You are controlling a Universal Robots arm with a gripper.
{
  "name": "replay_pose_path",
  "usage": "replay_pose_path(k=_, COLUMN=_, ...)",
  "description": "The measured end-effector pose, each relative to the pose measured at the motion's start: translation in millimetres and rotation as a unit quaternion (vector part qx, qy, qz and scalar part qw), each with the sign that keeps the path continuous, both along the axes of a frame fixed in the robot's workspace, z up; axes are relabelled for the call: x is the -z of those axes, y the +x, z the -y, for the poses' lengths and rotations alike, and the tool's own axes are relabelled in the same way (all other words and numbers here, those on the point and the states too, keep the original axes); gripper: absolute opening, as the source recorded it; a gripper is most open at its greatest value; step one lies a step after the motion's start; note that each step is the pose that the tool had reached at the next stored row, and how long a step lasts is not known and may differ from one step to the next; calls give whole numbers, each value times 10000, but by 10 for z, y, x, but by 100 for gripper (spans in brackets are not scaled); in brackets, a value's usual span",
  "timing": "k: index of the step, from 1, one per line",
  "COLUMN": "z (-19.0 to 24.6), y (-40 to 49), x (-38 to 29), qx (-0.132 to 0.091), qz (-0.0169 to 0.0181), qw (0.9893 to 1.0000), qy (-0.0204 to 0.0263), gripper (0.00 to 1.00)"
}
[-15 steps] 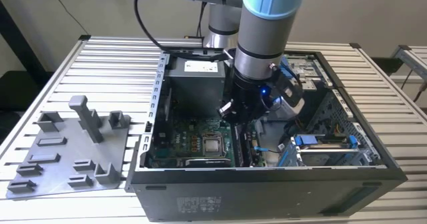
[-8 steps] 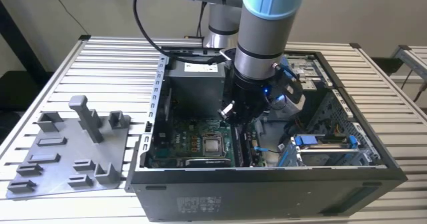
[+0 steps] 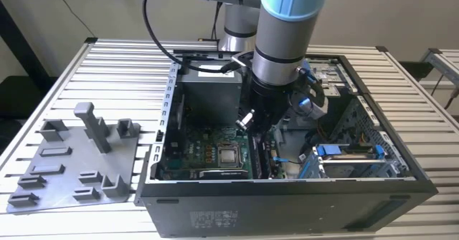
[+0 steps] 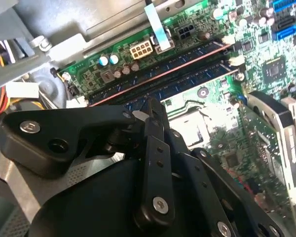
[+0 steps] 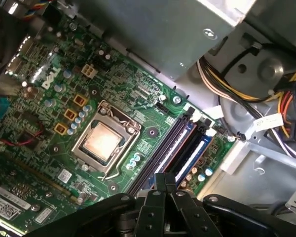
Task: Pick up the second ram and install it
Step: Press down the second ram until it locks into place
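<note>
Black, matte gripper (image 5: 164,183) linkages crowd both wrist views, the fingers pressed together with nothing visible between them. Just beyond their tips lie the long memory slots (image 5: 180,148) near the green motherboard's (image 5: 49,98) edge; the second ram (image 4: 177,81), a dark narrow stick, appears already seated there. Beside them sits the square metal CPU socket (image 5: 102,143). From above, the arm (image 3: 283,46) reaches steeply down into the open computer case (image 3: 287,197).

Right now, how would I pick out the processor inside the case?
Look inside the open computer case at the green motherboard. The processor is the square, pale metal plate in a silver frame beside the long memory slots; its neighbours are small components and narrow strips.
</note>
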State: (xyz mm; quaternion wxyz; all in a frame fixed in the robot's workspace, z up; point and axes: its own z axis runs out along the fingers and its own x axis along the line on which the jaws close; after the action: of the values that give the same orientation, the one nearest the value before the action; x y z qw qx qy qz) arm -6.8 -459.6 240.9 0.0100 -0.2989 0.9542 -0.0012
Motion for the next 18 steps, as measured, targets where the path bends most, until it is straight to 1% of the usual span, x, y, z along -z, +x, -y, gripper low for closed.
replay_pose_path(k=2, z=0, y=0, x=0, qx=-155, qz=0, qw=9999, qy=0, gripper=11)
replay_pose_path(k=5, z=0, y=0, x=0, qx=-332, qz=0, qw=9995, qy=2, gripper=11)
replay_pose_path(k=9, z=0, y=0, x=0, qx=-563, qz=0, qw=9984, qy=8, gripper=11)
replay_pose_path(k=12, z=0, y=-1, x=0, qx=-739, qz=0, qw=9973, qy=8, gripper=11)
replay_pose_path(k=18, z=0, y=-3, x=0, qx=-1069, qz=0, qw=9943, qy=8, gripper=11)
